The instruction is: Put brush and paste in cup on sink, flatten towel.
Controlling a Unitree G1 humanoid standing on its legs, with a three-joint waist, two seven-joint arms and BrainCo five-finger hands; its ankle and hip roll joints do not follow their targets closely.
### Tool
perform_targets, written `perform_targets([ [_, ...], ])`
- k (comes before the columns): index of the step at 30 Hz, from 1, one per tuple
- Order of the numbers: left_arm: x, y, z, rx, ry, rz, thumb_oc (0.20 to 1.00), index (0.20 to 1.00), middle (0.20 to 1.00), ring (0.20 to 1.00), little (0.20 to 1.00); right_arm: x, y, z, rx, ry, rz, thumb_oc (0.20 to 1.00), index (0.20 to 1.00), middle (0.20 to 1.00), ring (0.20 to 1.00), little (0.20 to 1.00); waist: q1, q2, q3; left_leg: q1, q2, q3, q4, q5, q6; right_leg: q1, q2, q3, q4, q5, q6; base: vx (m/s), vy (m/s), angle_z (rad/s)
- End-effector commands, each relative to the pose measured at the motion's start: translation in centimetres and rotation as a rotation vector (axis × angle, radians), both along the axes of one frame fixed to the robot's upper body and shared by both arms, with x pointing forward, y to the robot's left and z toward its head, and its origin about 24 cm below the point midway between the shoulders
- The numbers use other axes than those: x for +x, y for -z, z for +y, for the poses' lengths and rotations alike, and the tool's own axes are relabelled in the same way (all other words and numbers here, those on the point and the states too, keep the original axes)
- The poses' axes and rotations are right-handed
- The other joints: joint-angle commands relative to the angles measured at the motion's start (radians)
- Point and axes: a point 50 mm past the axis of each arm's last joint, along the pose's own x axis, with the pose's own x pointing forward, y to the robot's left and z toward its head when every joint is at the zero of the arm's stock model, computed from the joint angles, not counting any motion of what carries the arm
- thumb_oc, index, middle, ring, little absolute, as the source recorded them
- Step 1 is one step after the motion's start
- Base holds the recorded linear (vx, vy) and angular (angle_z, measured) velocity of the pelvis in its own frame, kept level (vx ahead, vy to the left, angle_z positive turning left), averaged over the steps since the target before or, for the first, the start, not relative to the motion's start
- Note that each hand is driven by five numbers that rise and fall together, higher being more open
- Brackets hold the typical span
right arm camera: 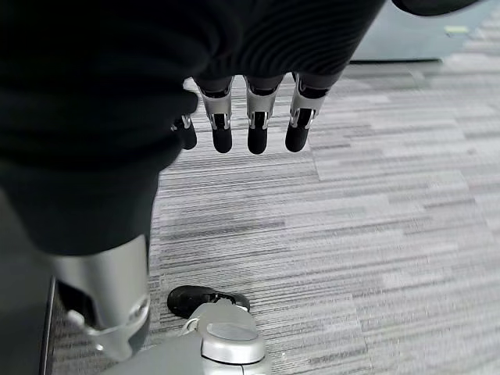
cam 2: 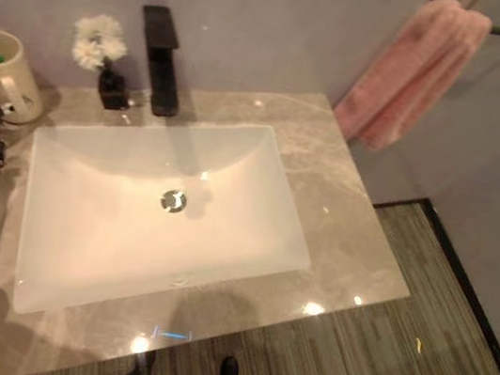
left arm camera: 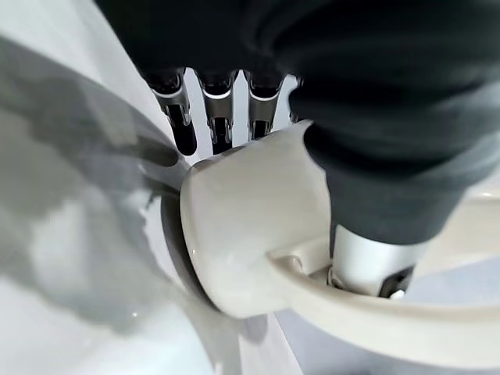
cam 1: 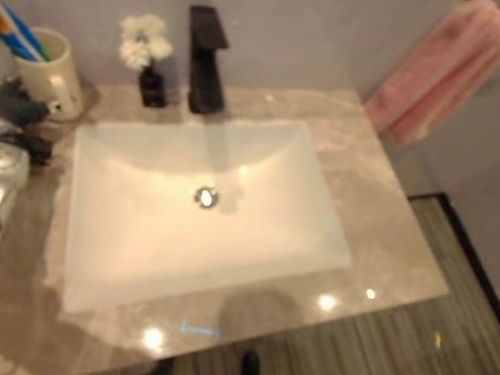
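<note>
Both hands first: left hand (cam 1: 18,103) sits right against the cream cup (cam 1: 56,71), fingers and thumb wrapped round it. Right hand (right arm camera: 250,117) hangs loose over the floor (right arm camera: 375,234). Brush and paste (cam 1: 9,28) already stand in the cup, back left of the sink (cam 1: 199,208). Pink towel (cam 1: 444,71) hangs bunched on its bar.
</note>
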Motion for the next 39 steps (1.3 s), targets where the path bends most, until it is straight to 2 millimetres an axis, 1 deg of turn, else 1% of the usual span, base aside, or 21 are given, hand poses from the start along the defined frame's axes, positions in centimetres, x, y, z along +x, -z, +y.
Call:
perform_targets([
  [1, 1.9, -6.0, -1.9, 0.019, 0.072, -0.221, 0.2, 0.2, 0.2, 0.2, 0.2, -0.7, -0.9, -3.3, -0.085, 0.028, 0.025, 1.0, 1.0, 1.0, 1.0, 1.0, -0.031, 0.049, 0.024, 0.005, 0.02, -0.069, 0.014, -0.101, 0.04, 0.034, 0.03, -0.048, 0.004, -0.035, -0.034, 0.01, -0.02, -0.17],
  [6, 2.2, -5.2, -2.2, 0.009, 0.071, -0.198, 0.2, 0.2, 0.2, 0.2, 0.2, -0.7, -1.0, -3.4, -0.089, 0.024, 0.028, 1.0, 1.0, 1.0, 1.0, 1.0, -0.037, 0.054, 0.02, 0.007, 0.019, -0.07, 0.014, -0.101, 0.039, 0.042, 0.028, -0.052, -0.002, -0.038, -0.037, 0.0, -0.017, -0.08],
  [12, 2.4, -5.0, -2.3, -0.022, 0.044, -0.215, 0.2, 0.2, 0.2, 0.2, 0.2, -0.5, -1.0, -3.3, -0.091, 0.034, 0.017, 1.0, 1.0, 1.0, 1.0, 1.0, -0.043, 0.05, 0.021, -0.002, 0.021, -0.066, 0.014, -0.099, 0.039, 0.03, 0.029, -0.046, -0.003, -0.036, -0.038, 0.0, 0.0, 0.0],
  [16, 2.2, -5.0, -1.5, -0.039, -0.02, -0.239, 0.2, 0.2, 0.2, 0.2, 0.2, -0.9, -0.9, -3.2, -0.094, 0.037, 0.025, 1.0, 1.0, 1.0, 1.0, 1.0, -0.044, 0.039, 0.024, -0.011, 0.024, -0.054, 0.014, -0.097, 0.04, 0.014, 0.031, -0.036, -0.003, -0.029, -0.037, -0.01, -0.005, -0.03],
  [21, 1.5, -5.0, -0.2, -0.004, -0.091, -0.228, 0.2, 0.2, 0.2, 0.2, 0.2, -1.6, -0.8, -3.1, -0.094, 0.048, 0.037, 1.0, 1.0, 1.0, 1.0, 1.0, -0.042, 0.025, 0.023, -0.014, 0.03, -0.057, 0.014, -0.092, 0.036, 0.011, 0.037, -0.036, -0.003, -0.033, -0.041, 0.0, -0.003, -0.01],
  [23, 1.4, -5.0, 0.0, 0.007, -0.103, -0.225, 0.2, 0.2, 0.2, 0.2, 0.2, -1.6, -0.8, -3.1, -0.092, 0.049, 0.036, 1.0, 1.0, 1.0, 1.0, 1.0, -0.042, 0.024, 0.023, -0.015, 0.031, -0.058, 0.014, -0.091, 0.035, 0.012, 0.038, -0.038, -0.003, -0.035, -0.042, 0.0, 0.0, 0.0],
  [32, 0.0, -5.6, 2.3, 0.036, -0.215, -0.237, 0.2, 0.2, 0.2, 0.2, 0.2, -0.9, -0.9, -3.0, -0.085, 0.045, -0.001, 1.0, 1.0, 1.0, 1.0, 1.0, -0.036, 0.007, 0.024, -0.03, 0.04, -0.054, 0.014, -0.089, 0.031, -0.004, 0.042, -0.039, -0.003, -0.032, -0.041, 0.0, 0.0, 0.0],
  [35, -0.2, -5.8, 2.5, 0.045, -0.229, -0.245, 0.2, 0.2, 0.2, 0.2, 0.2, -0.9, -0.9, -2.9, -0.085, 0.041, 0.002, 1.0, 1.0, 1.0, 1.0, 1.0, -0.033, 0.004, 0.026, -0.033, 0.04, -0.055, 0.014, -0.087, 0.031, -0.007, 0.043, -0.038, -0.003, -0.03, -0.041, 0.0, 0.0, 0.0],
  [39, -0.4, -5.5, 3.1, 0.052, -0.269, -0.227, 0.2, 0.2, 0.2, 0.2, 0.2, -0.9, -0.8, -2.8, -0.081, 0.032, 0.002, 1.0, 1.0, 1.0, 1.0, 1.0, -0.029, 0.003, 0.028, -0.037, 0.04, -0.057, 0.014, -0.085, 0.031, -0.01, 0.043, -0.04, -0.003, -0.029, -0.041, 0.0, 0.0, 0.0],
])
